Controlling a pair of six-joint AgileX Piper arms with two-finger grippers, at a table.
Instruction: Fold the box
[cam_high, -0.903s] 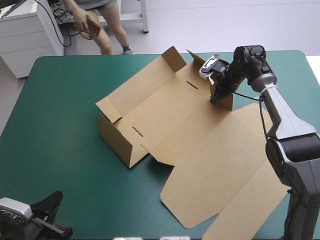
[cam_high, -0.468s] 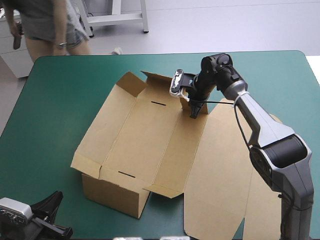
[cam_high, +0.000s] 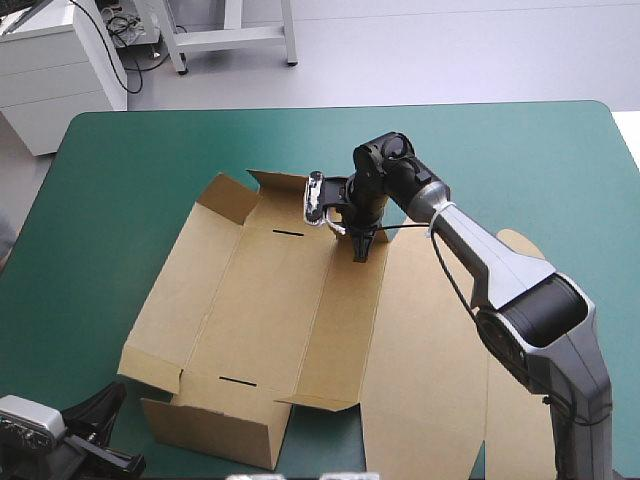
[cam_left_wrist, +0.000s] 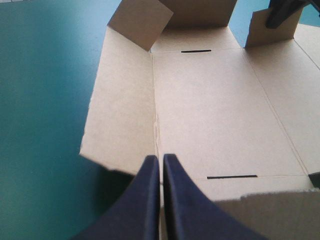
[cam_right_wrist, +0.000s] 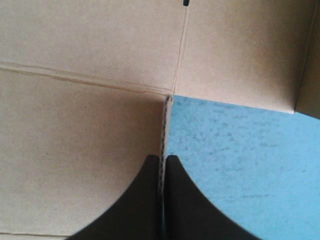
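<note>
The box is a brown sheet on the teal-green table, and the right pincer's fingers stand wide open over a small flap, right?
Not wide open: the right wrist view shows the right pincer shut on the small flap, the board's edge between its fingers. The box is indeed a brown sheet on the teal-green table.

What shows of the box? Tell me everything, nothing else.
The box is a cut sheet of plain brown board, half formed, lying on the teal-green cover. Its base panel has two dark slots; the near wall stands raised, small flaps stand at the far end, and the wide lid panel lies flat. The right gripper, fingers shut, pinches one far upright flap.
</note>
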